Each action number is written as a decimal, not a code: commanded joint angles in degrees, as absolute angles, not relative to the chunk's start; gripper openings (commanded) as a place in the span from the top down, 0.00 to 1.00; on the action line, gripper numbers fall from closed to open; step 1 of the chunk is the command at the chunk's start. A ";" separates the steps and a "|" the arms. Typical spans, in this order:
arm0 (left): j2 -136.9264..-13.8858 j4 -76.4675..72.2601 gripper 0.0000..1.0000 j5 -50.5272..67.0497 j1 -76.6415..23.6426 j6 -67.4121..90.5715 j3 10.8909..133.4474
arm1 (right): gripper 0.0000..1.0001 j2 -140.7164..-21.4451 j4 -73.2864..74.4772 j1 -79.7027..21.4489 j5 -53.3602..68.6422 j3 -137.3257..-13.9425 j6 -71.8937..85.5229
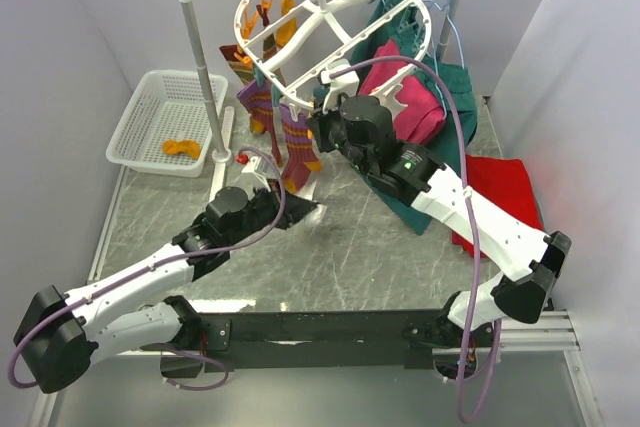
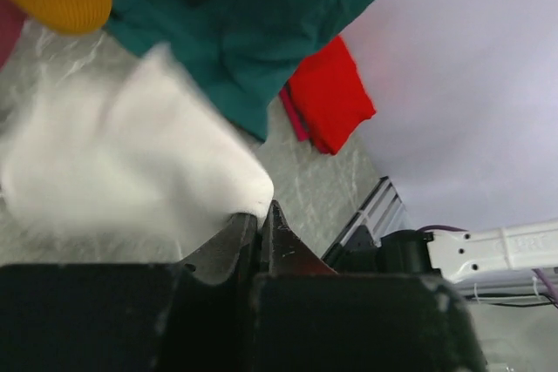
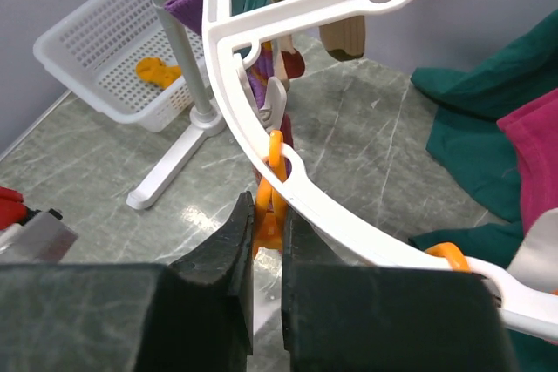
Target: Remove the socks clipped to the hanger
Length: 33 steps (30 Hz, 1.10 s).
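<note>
While I am monitoring: right jaws are pinching an orange clip (image 3: 270, 206) on the hanger (image 3: 228, 84) rim; left jaws are clamping blurred white fabric (image 2: 131, 163).

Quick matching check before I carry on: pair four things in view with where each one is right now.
Things:
1. white basket
2. red cloth
3. orange clip
4. white cloth

Places:
A. between the right gripper fingers
B. pinched in the left gripper
C. flat on the table, right side
D. on the table's left side, orange item inside

Pairs: 1-D, 2-C, 3-A, 4-B.
</note>
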State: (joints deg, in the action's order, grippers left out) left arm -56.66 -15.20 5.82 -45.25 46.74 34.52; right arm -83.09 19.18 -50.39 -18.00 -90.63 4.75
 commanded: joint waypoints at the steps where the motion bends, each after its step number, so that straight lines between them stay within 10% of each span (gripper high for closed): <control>1: -55.55 -11.18 0.99 0.89 -45.26 49.30 33.49 | 0.99 -82.35 16.70 -50.80 -17.67 -89.48 3.52; 18: -59.14 5.90 0.99 12.11 7.54 51.15 45.87 | 0.99 -79.89 13.62 -50.54 -13.89 -82.44 4.57; 33: -107.20 9.93 0.99 25.48 19.86 48.34 84.10 | 0.98 -80.16 13.80 -50.45 -11.69 -82.97 5.36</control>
State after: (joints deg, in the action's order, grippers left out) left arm -100.64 6.39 19.16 19.55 49.67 78.02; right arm -80.84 12.40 -50.19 -15.03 -83.18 5.02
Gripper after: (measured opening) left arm 0.033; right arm 0.253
